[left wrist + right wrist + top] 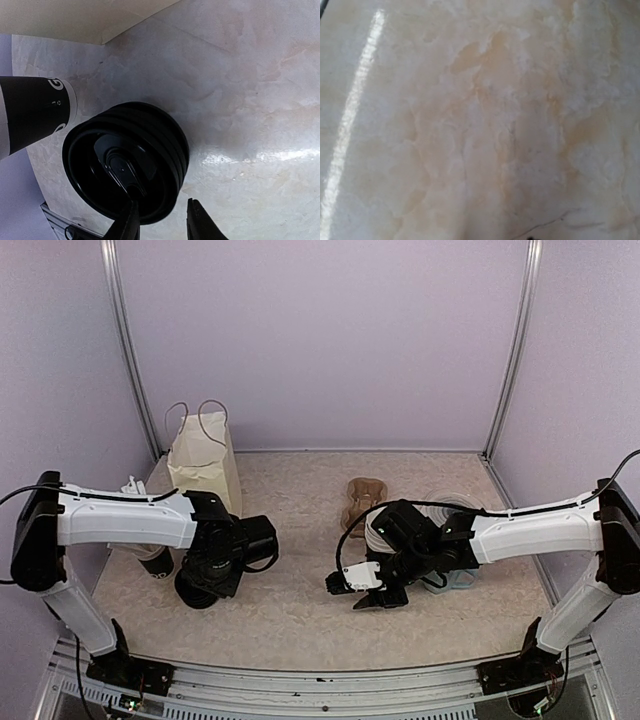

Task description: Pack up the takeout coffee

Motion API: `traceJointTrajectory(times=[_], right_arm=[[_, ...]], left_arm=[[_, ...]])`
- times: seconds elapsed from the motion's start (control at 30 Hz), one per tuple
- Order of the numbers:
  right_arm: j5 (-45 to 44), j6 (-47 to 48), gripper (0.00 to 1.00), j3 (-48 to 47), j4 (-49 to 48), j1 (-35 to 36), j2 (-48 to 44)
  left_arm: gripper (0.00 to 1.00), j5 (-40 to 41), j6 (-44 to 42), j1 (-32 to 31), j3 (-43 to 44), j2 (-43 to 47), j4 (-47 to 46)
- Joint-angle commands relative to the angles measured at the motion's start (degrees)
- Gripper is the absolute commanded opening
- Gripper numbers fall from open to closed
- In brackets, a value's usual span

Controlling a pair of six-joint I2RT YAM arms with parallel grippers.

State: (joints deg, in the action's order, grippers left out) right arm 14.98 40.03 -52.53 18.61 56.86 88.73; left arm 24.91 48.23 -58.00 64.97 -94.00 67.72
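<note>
Pale lilac walls close in a marbled beige worktop (300, 625). A white paper bag (205, 455) with string handles stands at the back left. Just in front of it, under the left arm, are the two takeout coffees. The lidded cup (125, 160) sits on the worktop and shows its black round lid to the left wrist view. The second cup (30, 117) is just beside it, black with a white letter showing near its pale end.

The left tool (162, 202) hangs directly over the near edge of that lid. Its fingers (200, 222) stand a little apart and nothing is gripped between them. One reaches across the lid's rim and the other lies just outside it; I cannot tell whether either touches the lid.

The right tool (352, 590) sits low over bare worktop at centre right, well apart from both cups. Its wrist view shows only the marbled surface, so I cannot tell how far it is open or whether it holds anything. A brown shape (365, 495) lies further back.
</note>
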Motion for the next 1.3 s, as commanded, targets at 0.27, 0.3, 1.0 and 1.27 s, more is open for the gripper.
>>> traceJointTrajectory(times=[0.27,0.3,1.0,1.27], right_arm=[[0.8,0.5,0.4,0.7,0.6,-0.3,0.4],[0.7,0.5,0.4,0.6,0.6,-0.3,0.5],[0.7,0.6,0.4,0.5,0.8,-0.3,0.6],[1.7,0.3,0.39,0.1,1.4,-0.3,0.4]], left_arm=[[0.22,-1.4,-4.4,4.2,-4.8,-0.2,-8.2],[0.21,-1.4,-4.7,4.3,-4.8,-0.3,-8.3],[0.08,-0.4,-4.5,4.8,-3.9,-0.5,-5.8],[0.04,-1.3,-2.5,-0.1,7.3,1.7,4.8]])
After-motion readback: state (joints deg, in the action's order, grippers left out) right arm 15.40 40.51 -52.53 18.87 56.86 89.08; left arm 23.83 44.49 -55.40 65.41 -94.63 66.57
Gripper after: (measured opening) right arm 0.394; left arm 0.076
